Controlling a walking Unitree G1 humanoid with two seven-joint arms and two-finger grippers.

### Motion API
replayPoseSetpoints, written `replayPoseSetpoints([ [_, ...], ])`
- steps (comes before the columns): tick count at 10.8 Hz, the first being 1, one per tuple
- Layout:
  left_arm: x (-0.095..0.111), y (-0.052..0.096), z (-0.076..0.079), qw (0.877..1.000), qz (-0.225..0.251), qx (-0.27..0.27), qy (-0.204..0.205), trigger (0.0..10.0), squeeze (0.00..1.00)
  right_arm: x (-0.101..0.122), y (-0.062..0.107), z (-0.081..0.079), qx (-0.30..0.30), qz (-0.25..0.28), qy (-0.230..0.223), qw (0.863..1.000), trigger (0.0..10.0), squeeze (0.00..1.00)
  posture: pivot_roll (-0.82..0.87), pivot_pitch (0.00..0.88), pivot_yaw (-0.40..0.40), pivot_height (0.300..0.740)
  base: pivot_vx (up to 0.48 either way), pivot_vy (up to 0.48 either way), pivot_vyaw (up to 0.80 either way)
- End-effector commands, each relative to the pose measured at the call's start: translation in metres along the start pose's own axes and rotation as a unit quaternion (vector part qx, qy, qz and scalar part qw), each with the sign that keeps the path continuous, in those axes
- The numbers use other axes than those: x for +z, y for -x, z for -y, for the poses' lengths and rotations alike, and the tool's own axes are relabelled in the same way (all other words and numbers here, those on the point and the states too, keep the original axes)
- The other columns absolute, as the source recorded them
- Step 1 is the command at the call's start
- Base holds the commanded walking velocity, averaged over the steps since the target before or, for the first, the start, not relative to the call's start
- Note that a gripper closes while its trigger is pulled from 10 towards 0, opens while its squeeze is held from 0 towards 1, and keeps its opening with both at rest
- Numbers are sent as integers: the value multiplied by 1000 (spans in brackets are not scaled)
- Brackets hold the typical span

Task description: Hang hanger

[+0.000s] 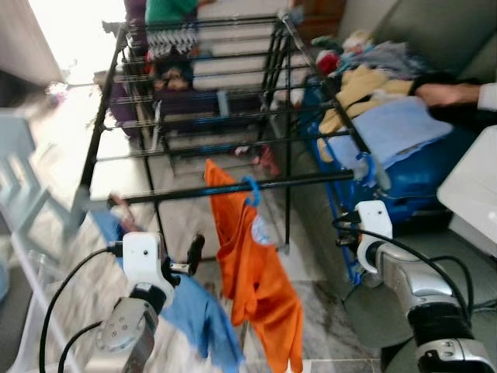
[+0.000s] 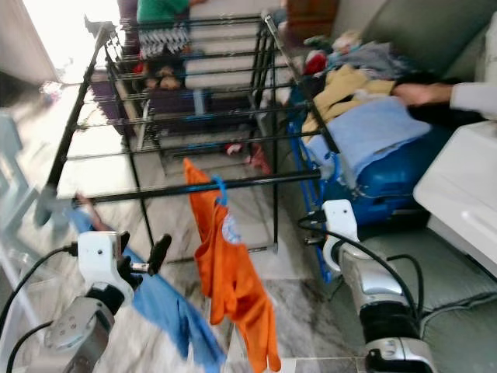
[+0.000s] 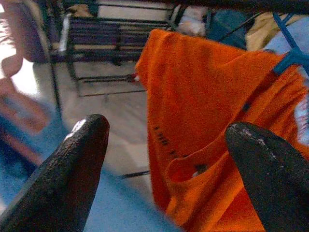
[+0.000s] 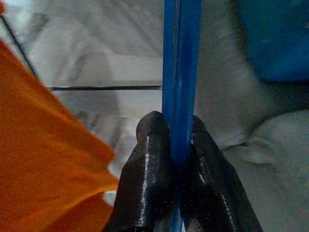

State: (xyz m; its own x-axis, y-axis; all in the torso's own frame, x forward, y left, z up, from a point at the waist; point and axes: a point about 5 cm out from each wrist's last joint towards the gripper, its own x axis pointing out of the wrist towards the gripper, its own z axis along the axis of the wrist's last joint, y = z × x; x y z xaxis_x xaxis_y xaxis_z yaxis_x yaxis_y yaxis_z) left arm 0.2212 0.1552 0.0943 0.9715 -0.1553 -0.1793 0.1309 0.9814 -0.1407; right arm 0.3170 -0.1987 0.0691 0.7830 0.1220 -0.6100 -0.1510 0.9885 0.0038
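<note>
Blue hanger (image 4: 181, 72) was clamped between the right hand (image 4: 177, 145) fingers, its thin bar rising out past the fingertips for hooking onto the rack rail (image 1: 233, 186). Left hand (image 3: 164, 159) hovered spread wide before the orange shirt (image 1: 256, 272), gripping nothing.

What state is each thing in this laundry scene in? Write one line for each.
Orange shirt: hanging from the black metal drying rack by a blue hanger hook.
Left gripper: open, empty.
Right gripper: shut on a blue plastic bar.
Blue cloth: draped low.
</note>
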Motion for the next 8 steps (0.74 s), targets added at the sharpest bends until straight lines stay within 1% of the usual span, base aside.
replayPoseSetpoints([
  [1,-2,1,-6,1000,-8,13,-7,10000,0,8,-1,-7,16,3,5,1000,10000,0,-18,0,11,740,0,0,0],
  [4,-2,0,-7,1000,-11,17,-7,10000,0,15,-4,-12,51,-10,26,998,10000,0,-15,0,9,740,0,0,0],
  [5,-3,0,-7,1000,-13,17,-8,10000,0,13,-7,-16,71,-33,-11,997,10000,0,-9,0,2,740,0,0,0],
  [6,-3,0,-6,1000,-15,15,-8,10000,0,12,-10,-18,87,-51,-31,994,10000,0,-9,0,0,740,0,0,0],
  [7,-5,0,-6,1000,-20,12,-8,10000,0,9,-15,-14,98,-77,-41,991,10000,0,-3,0,-8,740,0,0,0],
  [8,-5,1,-6,1000,-22,12,-8,10000,0,6,-16,-13,102,-86,-46,990,10000,0,1,0,-13,740,0,0,0],
])
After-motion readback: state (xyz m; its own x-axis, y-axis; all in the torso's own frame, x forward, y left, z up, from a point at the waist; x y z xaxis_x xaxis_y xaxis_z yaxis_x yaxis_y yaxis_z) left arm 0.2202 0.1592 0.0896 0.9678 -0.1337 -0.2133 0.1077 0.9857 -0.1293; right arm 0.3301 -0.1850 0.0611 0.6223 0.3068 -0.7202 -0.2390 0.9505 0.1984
